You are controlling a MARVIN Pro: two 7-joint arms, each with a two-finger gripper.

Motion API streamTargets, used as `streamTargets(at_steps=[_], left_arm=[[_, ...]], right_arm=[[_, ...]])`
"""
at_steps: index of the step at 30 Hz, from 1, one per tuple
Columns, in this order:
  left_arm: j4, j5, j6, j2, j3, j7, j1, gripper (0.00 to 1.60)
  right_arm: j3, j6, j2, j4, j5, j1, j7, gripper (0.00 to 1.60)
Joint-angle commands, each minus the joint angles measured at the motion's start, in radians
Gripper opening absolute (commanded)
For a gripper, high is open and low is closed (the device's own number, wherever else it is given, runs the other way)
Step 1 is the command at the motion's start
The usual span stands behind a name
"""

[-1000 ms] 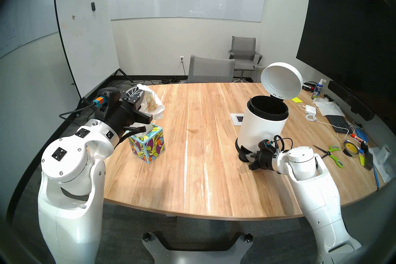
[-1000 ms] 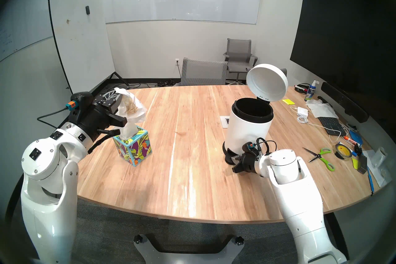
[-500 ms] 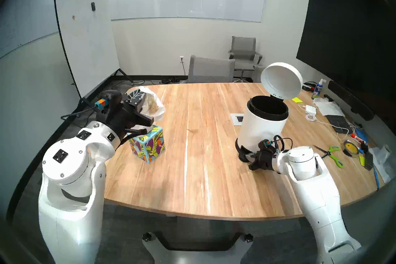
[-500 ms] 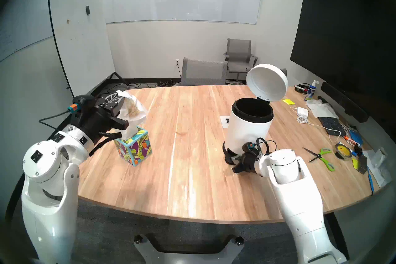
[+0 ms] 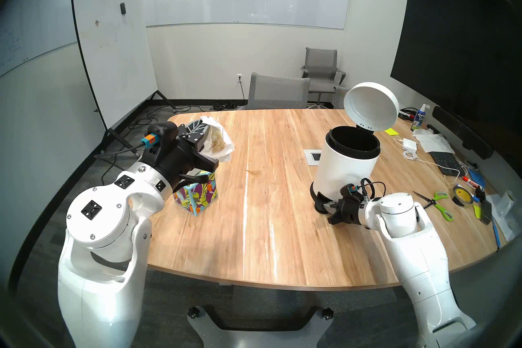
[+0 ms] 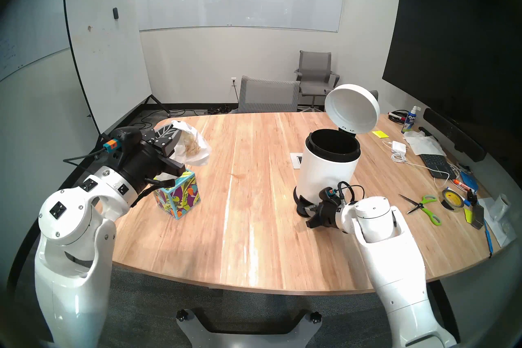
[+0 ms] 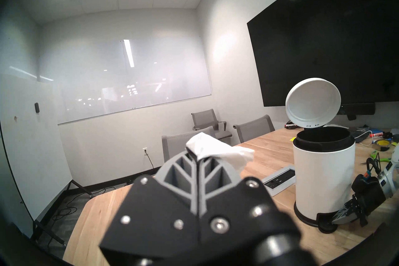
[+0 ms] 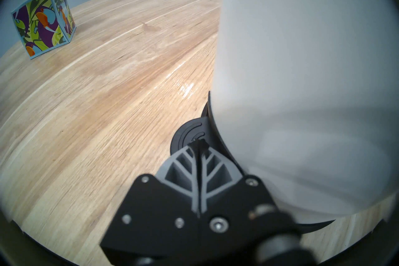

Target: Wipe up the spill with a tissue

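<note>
My left gripper (image 5: 205, 121) is shut on a crumpled white tissue (image 5: 219, 141) with a brown stain. It holds the tissue in the air over the table's far left, just beyond the leaf-print tissue box (image 5: 197, 195). The left wrist view shows the tissue (image 7: 213, 151) pinched at the fingertips. Of the spill, only a faint brownish smear (image 5: 255, 171) shows on the wood mid-table. My right gripper (image 5: 322, 202) is shut, with its tips (image 8: 197, 142) resting on the black pedal (image 8: 187, 133) of the white bin (image 5: 344, 166). The bin's lid (image 5: 370, 106) stands open.
A white socket plate (image 5: 313, 157) is set into the table left of the bin. Scissors (image 5: 437, 202), a tape roll (image 5: 461, 195), a keyboard (image 5: 445, 161), cables and papers crowd the right side. Grey chairs stand behind the far edge.
My left arm has swung to the right and slightly forward over the table, carrying the stained tissue with it. The right arm, bin and open lid have not moved.
</note>
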Motion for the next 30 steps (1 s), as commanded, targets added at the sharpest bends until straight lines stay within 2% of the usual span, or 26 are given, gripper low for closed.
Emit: streamTargets(at_steps=[1,7,16,21,30], left_arm=[[-0.028,0.041,-0.024,-0.004,0.069,0.018,0.002,0.0],[-0.028,0.068,-0.023,-0.005,0.123,0.03,-0.005,0.0],[-0.028,0.151,0.007,-0.002,0.255,0.057,-0.018,0.0],[-0.028,0.201,0.051,-0.009,0.335,0.075,-0.031,0.0],[-0.028,0.268,0.12,-0.015,0.422,0.1,-0.049,0.0]], right_arm=[[-0.018,0.008,-0.009,0.011,0.003,-0.027,0.012,0.0],[-0.017,0.008,-0.009,0.011,0.001,-0.027,0.013,0.0],[-0.016,0.008,-0.01,0.011,0.0,-0.027,0.014,0.0],[-0.016,0.008,-0.011,0.011,-0.001,-0.027,0.015,0.0],[-0.015,0.009,-0.011,0.011,-0.002,-0.027,0.016,0.0]])
